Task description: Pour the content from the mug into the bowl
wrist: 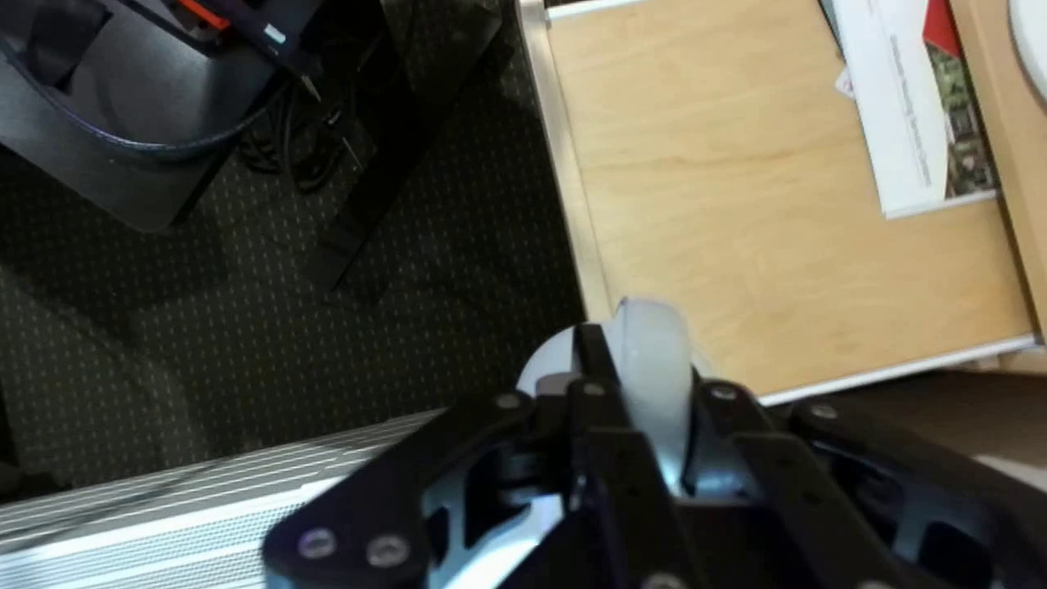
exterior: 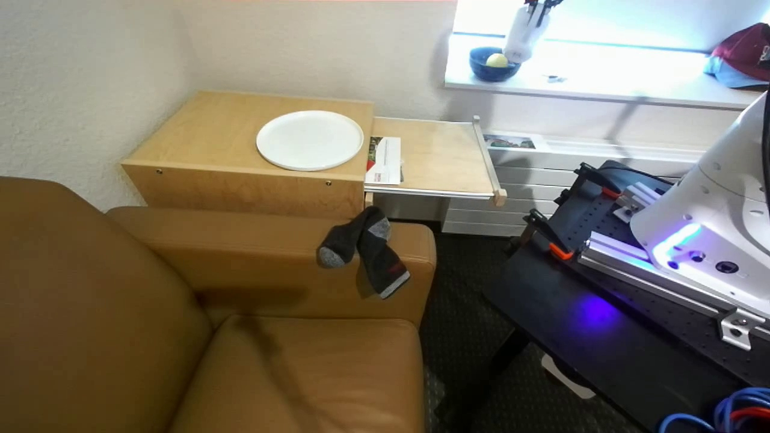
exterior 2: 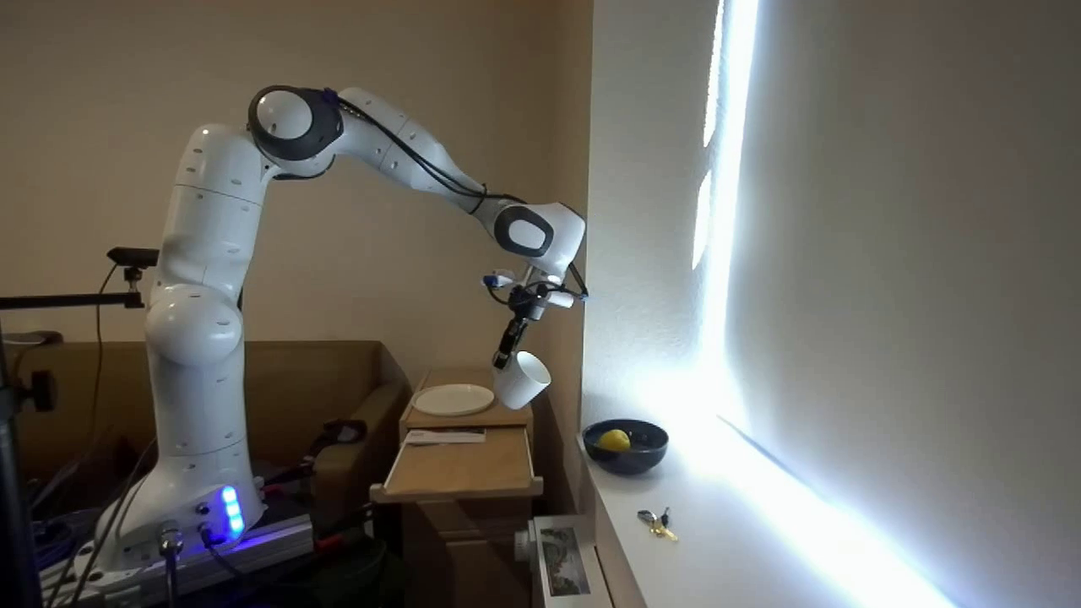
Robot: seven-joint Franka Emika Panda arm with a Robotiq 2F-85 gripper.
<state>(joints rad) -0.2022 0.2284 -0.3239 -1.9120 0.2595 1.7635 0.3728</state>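
The gripper (exterior 2: 502, 360) pinches the handle (wrist: 654, 360) of the mug (exterior 2: 523, 384), tilted in mid-air near the bowl (exterior 2: 629, 462). A yellow ball (exterior 2: 614, 440) lies in the bowl: pouring probably complete, mug set-down likely remaining.

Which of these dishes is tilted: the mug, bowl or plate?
The white mug, held tilted in the tool; the blue bowl stands level on the windowsill and the white plate lies flat on the wooden cabinet.

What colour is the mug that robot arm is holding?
White. The mug shows best in an exterior view, tilted, with its open rim in sight.
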